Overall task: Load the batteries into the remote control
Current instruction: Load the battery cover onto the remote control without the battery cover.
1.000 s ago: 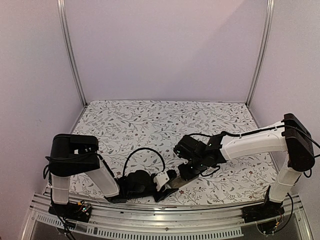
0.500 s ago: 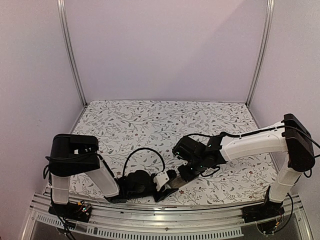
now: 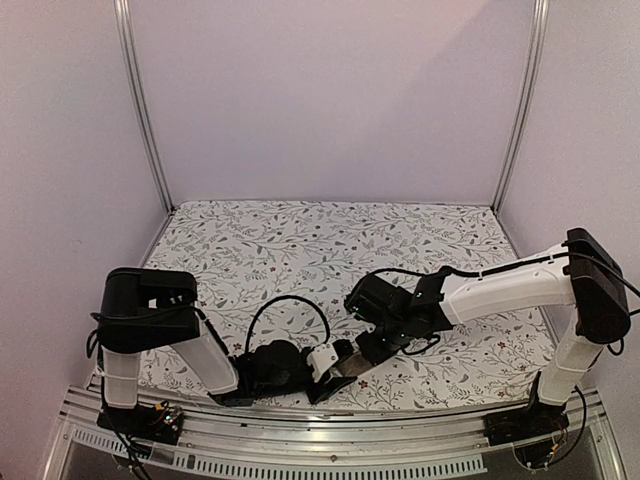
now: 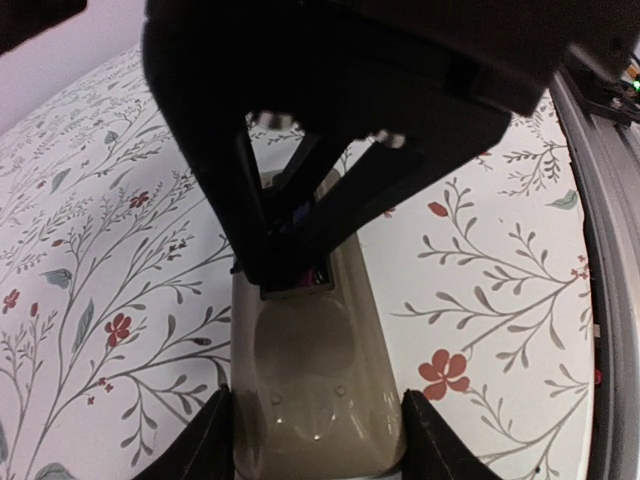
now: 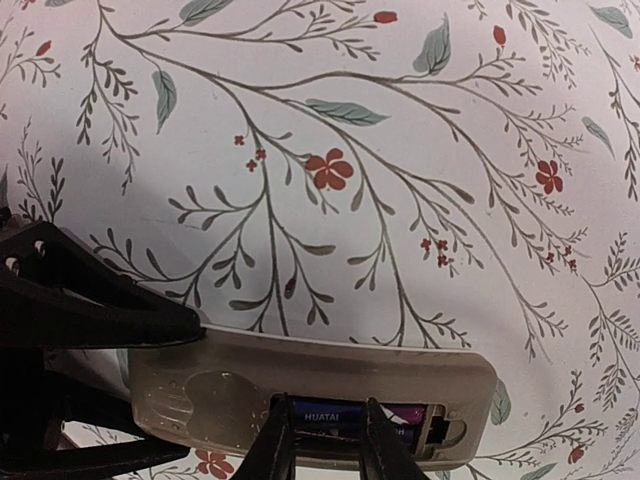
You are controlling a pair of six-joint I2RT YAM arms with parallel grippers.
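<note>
The remote control (image 3: 354, 364) lies tan-grey back up near the table's front edge. My left gripper (image 3: 336, 362) is shut on its near end; in the left wrist view its fingers (image 4: 212, 440) clamp both sides of the remote (image 4: 312, 385). My right gripper (image 3: 373, 349) hangs just over the remote. In the right wrist view its fingers (image 5: 280, 447) stand a little apart, tips at the open battery recess of the remote (image 5: 300, 365). Two dark batteries (image 5: 345, 412) marked HUATAI lie side by side in the recess. The right gripper holds nothing.
The table is covered by a floral cloth (image 3: 300, 250). A metal rail (image 3: 330, 420) runs along the front edge just in front of the remote. Frame posts (image 3: 140, 110) stand at the back corners. A black cable loop (image 3: 290, 305) arches over my left wrist.
My right gripper has stayed over the remote. The left gripper and the remote have not moved.
</note>
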